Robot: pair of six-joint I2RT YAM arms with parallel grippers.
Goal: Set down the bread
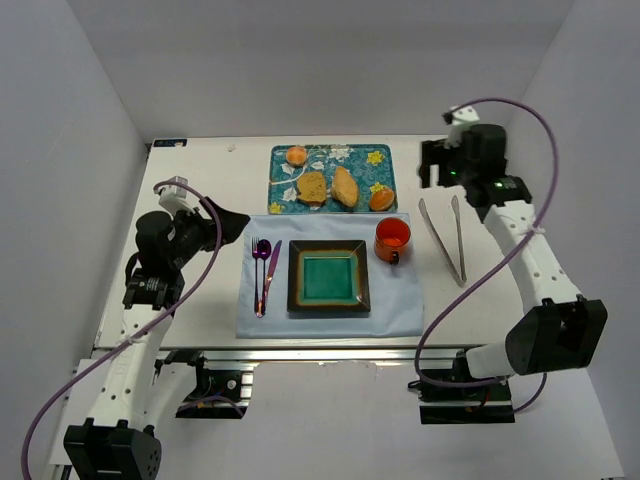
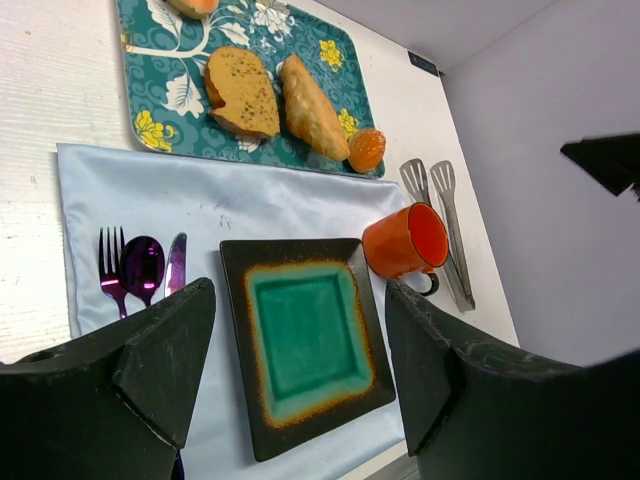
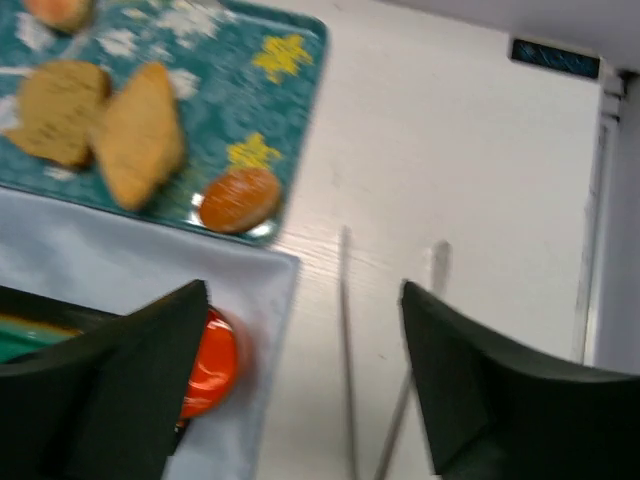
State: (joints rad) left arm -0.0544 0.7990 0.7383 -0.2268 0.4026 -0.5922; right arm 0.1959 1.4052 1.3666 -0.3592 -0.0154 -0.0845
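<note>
Bread lies on a patterned tray, ahead and to the right of the left tool, its fingers spread above a square plate. The right tool, likewise spread, hovers over tongs, the bread well to its left.

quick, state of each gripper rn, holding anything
Left gripper: open, holding nothing.
Right gripper: open, holding nothing.
</note>
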